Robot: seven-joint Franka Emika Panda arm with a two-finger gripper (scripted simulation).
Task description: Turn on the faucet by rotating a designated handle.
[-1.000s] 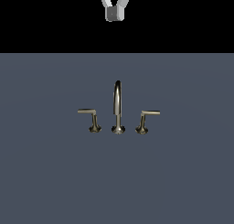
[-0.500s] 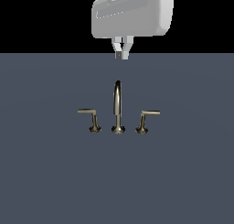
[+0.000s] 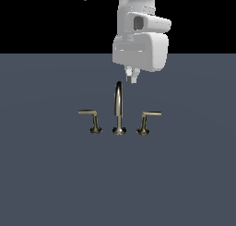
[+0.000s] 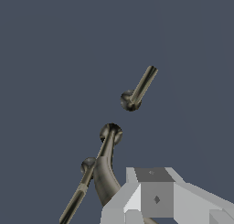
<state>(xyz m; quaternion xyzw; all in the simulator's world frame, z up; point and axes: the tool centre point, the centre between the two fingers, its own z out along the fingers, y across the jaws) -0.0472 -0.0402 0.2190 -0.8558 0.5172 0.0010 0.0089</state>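
Observation:
The brass faucet (image 3: 119, 110) stands on the grey surface with a tall arched spout and two short levers. The handle (image 3: 146, 121) is on the exterior view's right of the spout, its thin bar sticking out right. The mirror lever (image 3: 92, 120) is on the left. My gripper (image 3: 132, 75) hangs above and behind the spout, slightly right of it, touching nothing, and its fingers look shut and empty. The wrist view shows the spout (image 4: 109, 145), two levers (image 4: 137, 90) (image 4: 84, 177) and my fingers (image 4: 155, 198); I cannot tell which lever is which there.
The flat grey surface (image 3: 55, 183) stretches around the faucet. The white arm and hand (image 3: 140, 45) hang over its far part.
The arm has come down from the top edge of the exterior view toward the faucet; the fingertips now hang just above the spout's arch. The faucet has not moved.

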